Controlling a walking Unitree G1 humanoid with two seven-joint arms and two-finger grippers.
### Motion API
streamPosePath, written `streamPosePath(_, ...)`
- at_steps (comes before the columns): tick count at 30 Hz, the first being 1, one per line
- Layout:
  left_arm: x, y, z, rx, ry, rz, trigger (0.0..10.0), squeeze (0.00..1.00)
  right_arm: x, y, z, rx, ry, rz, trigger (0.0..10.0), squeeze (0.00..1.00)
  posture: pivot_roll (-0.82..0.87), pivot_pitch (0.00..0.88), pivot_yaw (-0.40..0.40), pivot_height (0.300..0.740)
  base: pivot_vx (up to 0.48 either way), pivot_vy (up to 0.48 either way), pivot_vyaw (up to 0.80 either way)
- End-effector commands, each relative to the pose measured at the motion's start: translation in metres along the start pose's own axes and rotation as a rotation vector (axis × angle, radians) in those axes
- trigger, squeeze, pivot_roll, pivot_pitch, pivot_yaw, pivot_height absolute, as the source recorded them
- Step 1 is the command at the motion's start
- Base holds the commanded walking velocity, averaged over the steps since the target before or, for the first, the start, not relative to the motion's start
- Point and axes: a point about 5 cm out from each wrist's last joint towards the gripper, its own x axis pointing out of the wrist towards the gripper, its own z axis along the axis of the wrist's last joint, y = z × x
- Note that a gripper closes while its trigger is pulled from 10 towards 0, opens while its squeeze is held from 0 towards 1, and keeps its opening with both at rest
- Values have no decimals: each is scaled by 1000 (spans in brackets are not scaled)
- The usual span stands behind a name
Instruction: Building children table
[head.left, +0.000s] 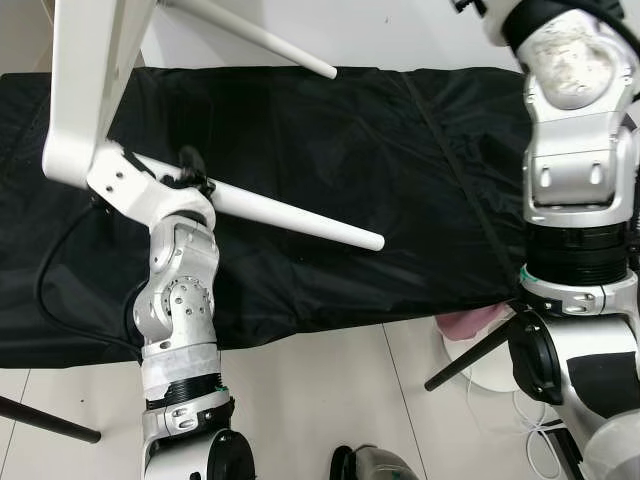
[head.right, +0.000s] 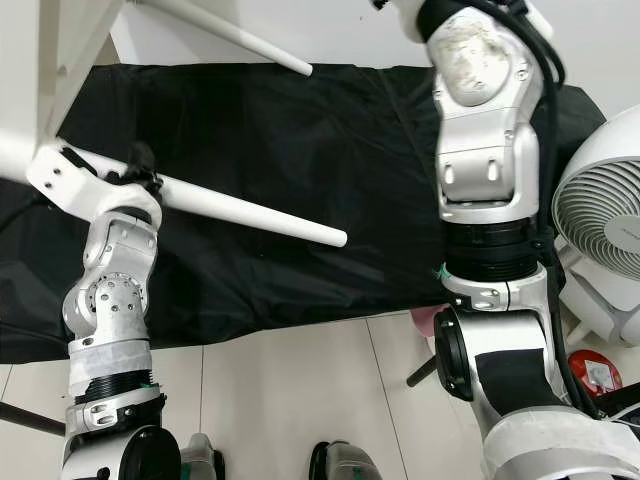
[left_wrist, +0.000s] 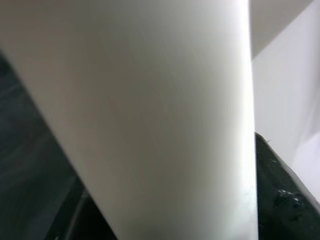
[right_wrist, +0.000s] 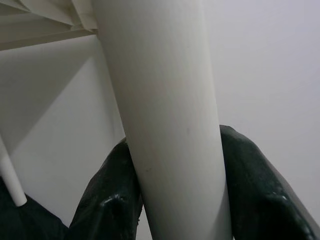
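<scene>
While the left gripper (head.left: 190, 180) and right gripper (right_wrist: 175, 200) each have fingers clenched on a white table leg (head.left: 290, 215), the tilted children's table (head.left: 85, 90) (raised above the black-covered desk (head.left: 330, 150)) could twist and slip.

Both hands (right_wrist: 175, 200) clamped, arms raised.

- kids' table (head.left: 85, 90) sits tipped up at the far left, over the cloth-covered bench (head.left: 400, 180)
- one leg (head.left: 290, 215) pokes right across the bench, another leg (head.left: 255, 35) behind it
- fan (head.right: 605, 235) stands on the floor (head.left: 310, 400), right of the bench
</scene>
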Motion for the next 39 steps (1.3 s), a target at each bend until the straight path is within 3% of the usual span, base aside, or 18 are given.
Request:
streamPosePath(1,-8,-70,43,17,-194,-422,0,0,-12,-24,-2,151,-13,-224,0,0,33,36,-12,740,0,0,0)
streamPosePath(2,-8,-70,43,17,-194,-422,0,0,-12,-24,-2,151,-13,-224,0,0,33,36,-12,740,0,0,0)
streamPosePath(6,-8,-96,71,49,-300,-557,0,0,-30,-28,-25,174,74,-322,0,0,59,38,-25,740,0,0,0)
streamPosePath(13,-8,-116,97,83,-374,-670,0,0,-54,-21,-66,236,232,-378,0,0,86,47,-26,740,0,0,0)
streamPosePath(14,-8,-122,101,97,-383,-698,0,0,-62,-14,-79,263,291,-368,0,0,90,49,-26,740,0,0,0)
streamPosePath(15,-8,-128,104,120,-383,-728,0,0,-73,-3,-96,376,362,-383,0,0,94,51,-23,740,0,0,0)
streamPosePath(16,-8,-133,105,135,-376,-755,0,0,-82,9,-110,410,430,-369,0,0,94,51,-23,740,0,0,0)
streamPosePath(18,-7,-143,102,161,-338,-791,0,0,-98,45,-129,580,509,-302,0,0,91,57,-12,740,0,0,0)
streamPosePath(20,-6,-147,99,175,-309,-804,0,0,-105,60,-136,663,548,-282,0,0,96,59,-13,740,0,0,0)
streamPosePath(22,-6,-147,99,175,-309,-804,0,0,-105,60,-136,663,548,-282,0,0,96,59,-13,740,0,0,0)
streamPosePath(24,-10,-159,80,238,-190,-889,0,0,-116,90,-148,785,606,-205,0,0,101,66,-11,740,0,0,0)
streamPosePath(25,-10,-159,80,238,-190,-889,0,0,-116,90,-148,785,606,-205,0,0,101,66,-11,740,0,0,0)
streamPosePath(27,-12,-164,63,293,-101,-923,0,0,-123,111,-152,875,636,-162,0,0,108,67,-10,740,0,0,0)
streamPosePath(30,-12,-163,54,318,-65,-926,0,0,-123,117,-150,907,628,-141,0,0,108,67,-10,740,0,0,0)
streamPosePath(31,-12,-162,46,354,-32,-914,4314,0,-121,120,-148,930,614,-132,0,0,110,67,-11,740,0,0,0)
streamPosePath(32,-12,-160,38,373,8,-897,10000,0,-121,124,-147,965,610,-126,10000,0,114,66,-13,740,0,0,0)
streamPosePath(38,-10,-150,17,420,86,-852,10000,0,-122,129,-144,964,586,-96,10000,0,119,67,-16,740,0,0,0)
streamPosePath(39,-9,-147,13,410,111,-836,10000,86,-121,129,-143,972,568,-91,10000,0,122,67,-16,740,0,0,0)
